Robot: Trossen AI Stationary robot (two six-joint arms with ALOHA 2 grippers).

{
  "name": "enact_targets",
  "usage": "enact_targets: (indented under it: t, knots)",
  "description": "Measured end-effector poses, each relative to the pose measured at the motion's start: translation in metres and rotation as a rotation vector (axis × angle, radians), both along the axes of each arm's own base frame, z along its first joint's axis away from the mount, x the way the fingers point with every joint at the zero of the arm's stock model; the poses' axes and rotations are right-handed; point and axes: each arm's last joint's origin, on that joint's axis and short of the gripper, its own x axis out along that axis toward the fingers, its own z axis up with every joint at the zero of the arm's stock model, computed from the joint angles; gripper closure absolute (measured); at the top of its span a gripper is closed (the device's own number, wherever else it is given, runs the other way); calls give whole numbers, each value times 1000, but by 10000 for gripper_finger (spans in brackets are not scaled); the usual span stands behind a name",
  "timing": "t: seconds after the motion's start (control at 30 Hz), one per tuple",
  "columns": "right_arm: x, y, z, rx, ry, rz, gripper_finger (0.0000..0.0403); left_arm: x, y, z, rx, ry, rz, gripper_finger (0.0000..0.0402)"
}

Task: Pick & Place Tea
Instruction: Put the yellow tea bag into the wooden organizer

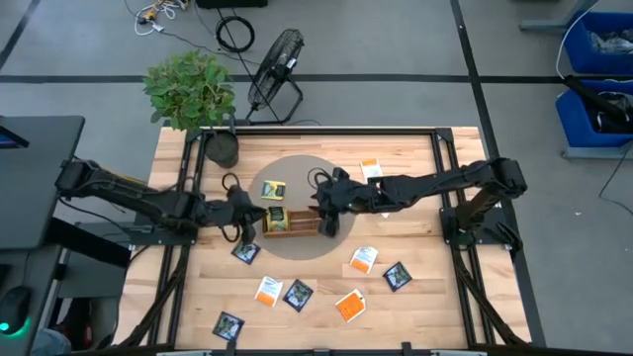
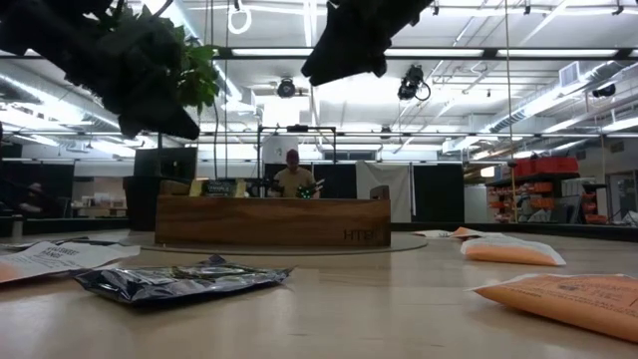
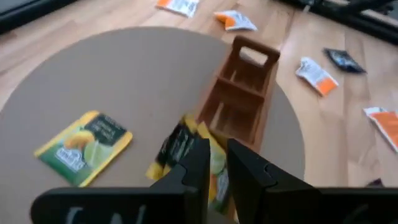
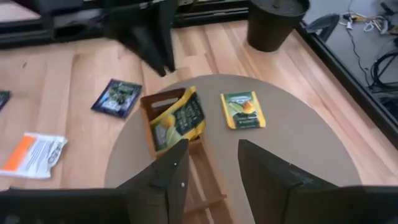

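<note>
While a yellow-green tea sachet point(image 4: 177, 121) is leaning half out of the wooden tray point(image 1: 291, 222), the left claw point(image 3: 211, 155) is hanging right over it, fingers nearly pressed together, pinching nothing. Right claw point(image 4: 208, 165) is hovering spread over the tray's other end, and more sachets point(image 1: 363, 259) are lying around the tabletop point(image 1: 415, 307).

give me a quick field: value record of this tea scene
surface: wooden table with a round mat
tray: wooden tray on the mat
in tray: yellow-green sachet at one end, sticking up over the edge
on mat: second yellow-green sachet lying flat
loose: orange and navy sachets on the table
left gripper: over the tray's sachet end
right gripper: open, above the tray
</note>
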Motion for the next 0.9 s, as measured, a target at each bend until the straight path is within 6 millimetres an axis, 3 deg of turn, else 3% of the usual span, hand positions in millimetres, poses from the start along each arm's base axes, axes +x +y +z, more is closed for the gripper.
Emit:
enact_targets:
  t: [0.2, 0.37, 0.5, 0.63, 0.9]
  knots:
    - [1, 1, 1, 11, -18, 2, 257, 3, 16, 6, -12, -99, 220, 344]
    - [1, 0, 1, 28, -22, -11, 252, 7, 30, 0, -88, -59, 260, 336]
    - [1, 0, 1, 48, -21, -26, 245, 25, 34, 17, -105, -66, 247, 306]
    - [-1, 0, -1, 66, -5, -40, 239, 50, 38, 32, -4, 35, 311, 290]
    - [-6, 8, -6, 90, 60, -45, 236, 85, 69, 21, -37, 390, 432, 261]
